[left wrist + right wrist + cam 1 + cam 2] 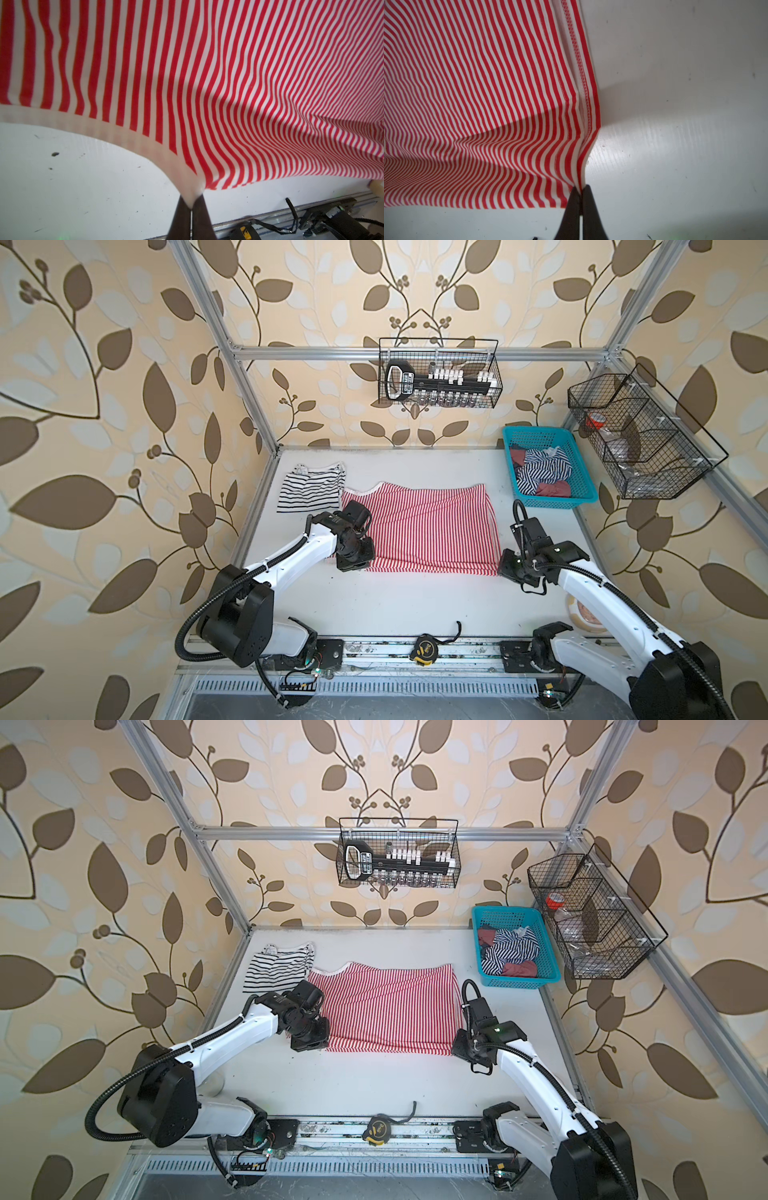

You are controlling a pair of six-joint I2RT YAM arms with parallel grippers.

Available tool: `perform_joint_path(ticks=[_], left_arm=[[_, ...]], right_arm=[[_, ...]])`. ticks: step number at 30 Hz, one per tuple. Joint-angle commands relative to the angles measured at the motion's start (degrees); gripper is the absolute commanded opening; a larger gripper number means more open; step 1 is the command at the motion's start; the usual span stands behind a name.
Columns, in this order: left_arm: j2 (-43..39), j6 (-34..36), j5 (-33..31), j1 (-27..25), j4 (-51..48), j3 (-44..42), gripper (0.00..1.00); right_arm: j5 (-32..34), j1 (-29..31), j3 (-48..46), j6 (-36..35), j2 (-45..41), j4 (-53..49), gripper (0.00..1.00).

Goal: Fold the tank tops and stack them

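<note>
A red-and-white striped tank top [419,526] [382,1006] lies spread across the middle of the white table. At its near left corner my left gripper [353,564] [190,204] is shut on the white trim. My right gripper [508,566] [581,190] is shut on the near right corner, at the stitched hem, and both corners are lifted a little off the table. A black-and-white tank top [309,489] [278,967] lies folded at the back left. A crumpled navy-and-white tank top [542,472] [513,950] sits in the turquoise basket.
The turquoise basket [557,502] stands at the back right with dark red cloth in it too. A tape measure [424,649] lies on the front rail. Black wire baskets hang on the back wall [440,373] and the right frame [640,435].
</note>
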Motion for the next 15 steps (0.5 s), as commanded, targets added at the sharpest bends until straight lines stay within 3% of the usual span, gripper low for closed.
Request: perform_joint_path(ticks=[1, 15], left_arm=[[1.74, 2.36, -2.0, -0.43, -2.01, 3.61, 0.0], [10.46, 4.39, -3.32, 1.04, -2.03, 9.46, 0.0]], right_arm=[[-2.06, -1.46, 2.37, -4.2, 2.94, 0.81, 0.0], [-6.6, -5.89, 7.35, -9.86, 15.28, 4.78, 0.0]])
